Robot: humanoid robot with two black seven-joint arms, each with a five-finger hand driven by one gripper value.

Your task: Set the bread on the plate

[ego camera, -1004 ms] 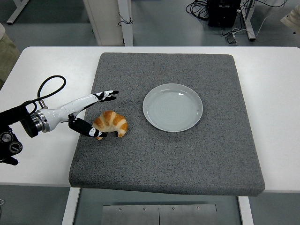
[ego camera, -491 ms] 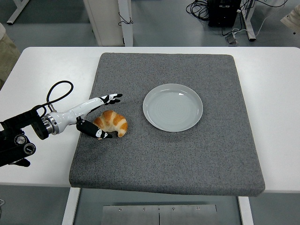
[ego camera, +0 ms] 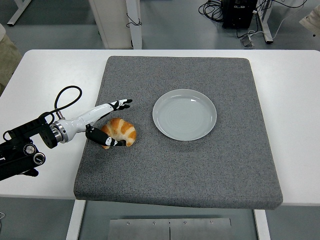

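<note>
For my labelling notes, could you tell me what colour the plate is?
The plate is pale grey-white, plain and empty, clearest in the head view.

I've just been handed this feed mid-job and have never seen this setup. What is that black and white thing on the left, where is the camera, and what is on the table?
The single picture comes from a camera high on the robot's own side, looking forward and down, so the table's near edge is at the bottom. The thing entering from the left is the robot's left arm, ending in a five-fingered left robot hand. The right arm is not in the picture.

A white table carries a large grey mat. On the mat lie a croissant, which is the bread for the job, and to its right, apart from it, a pale plate with nothing on it.

The hand is around the croissant, thumb along its near side and the other fingers reaching out straight past its far side. It is not closed on it; the croissant lies on the mat.
</note>
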